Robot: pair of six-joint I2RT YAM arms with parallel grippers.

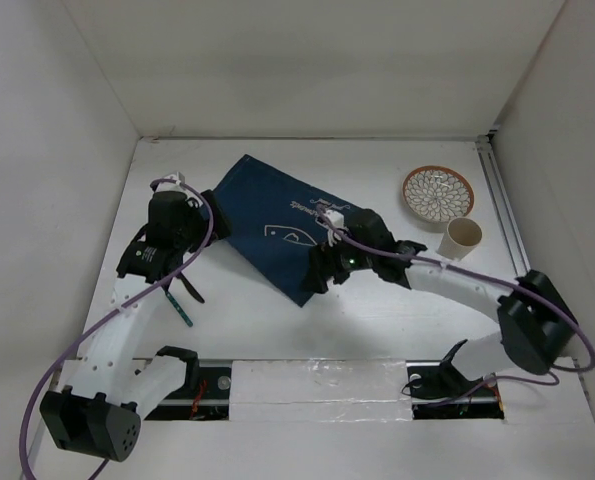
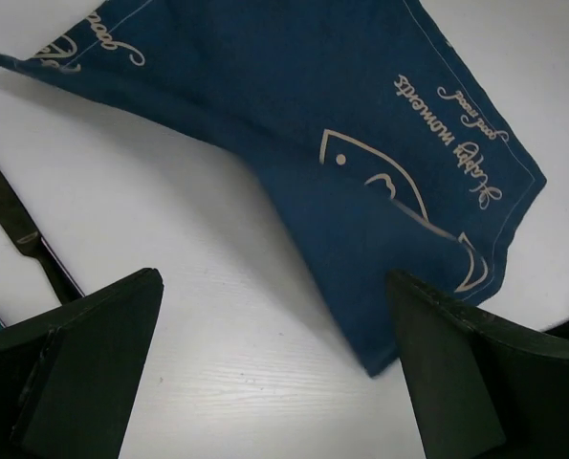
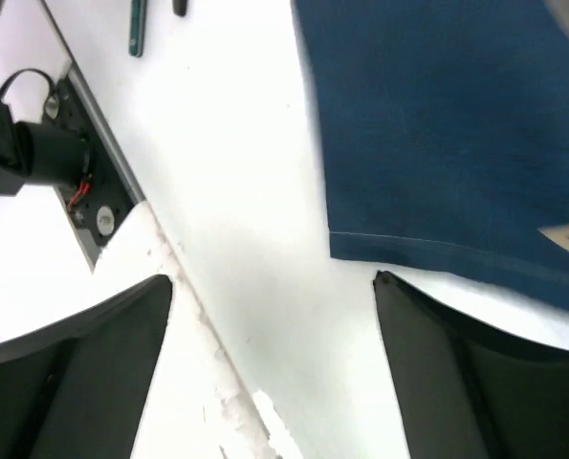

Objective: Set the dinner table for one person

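The dinner table (image 1: 257, 325) is a plain white top. A dark blue placemat (image 1: 277, 220) with white line drawing lies slanted across its middle. My left gripper (image 1: 182, 232) hovers just left of the mat; in the left wrist view it (image 2: 274, 382) stands open over bare table, the placemat (image 2: 361, 124) ahead of it. My right gripper (image 1: 322, 268) is at the mat's near corner. In the right wrist view it (image 3: 274, 373) is open with nothing between its fingers, and the placemat (image 3: 456, 134) edge lies just beyond them.
A dark knife (image 2: 21, 229) and a teal-handled utensil (image 1: 181, 308) lie left of the mat, below my left gripper. A patterned plate (image 1: 437, 193) and a cream cup (image 1: 462, 238) stand at the back right. A taped strip (image 1: 317, 385) runs along the near edge.
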